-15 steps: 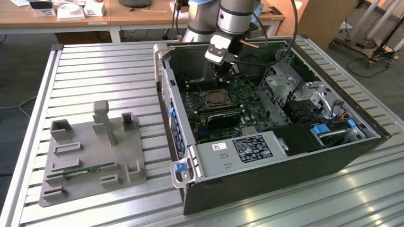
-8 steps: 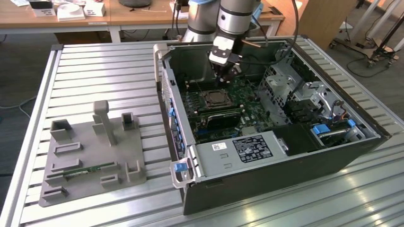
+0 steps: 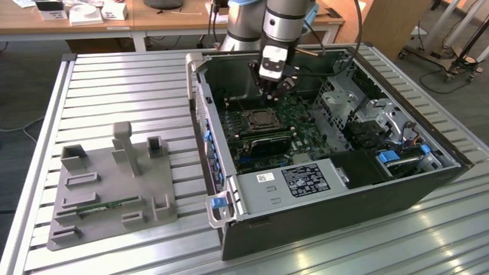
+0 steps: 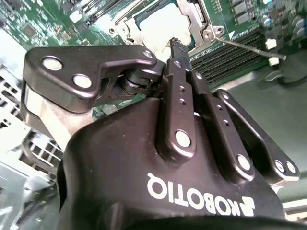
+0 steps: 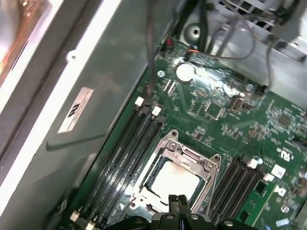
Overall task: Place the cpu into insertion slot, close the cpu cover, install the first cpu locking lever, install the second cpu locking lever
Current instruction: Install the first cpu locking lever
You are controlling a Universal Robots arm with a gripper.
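The cpu point(image 5: 173, 184) lies flat in the insertion slot point(image 3: 260, 120) on the green board, its pale metal top showing in both wrist views. The cpu cover point(image 5: 188, 154) is down over it, and its silvery frame rims the chip point(image 4: 160, 24). My gripper point(image 5: 178, 203) hangs just above one edge of the socket, fingers pressed together with nothing between them. In the exterior view my gripper point(image 3: 275, 87) is inside the open computer case, above and slightly behind the socket. A thin metal lever point(image 4: 247, 48) runs beside the socket.
Black memory slots point(image 5: 127, 153) flank the socket on both sides. The case walls point(image 3: 200, 109), drive cage point(image 3: 367, 109) and cables point(image 5: 230, 38) close in around the board. A grey fixture block point(image 3: 107, 183) sits on the slatted table at the exterior view's left.
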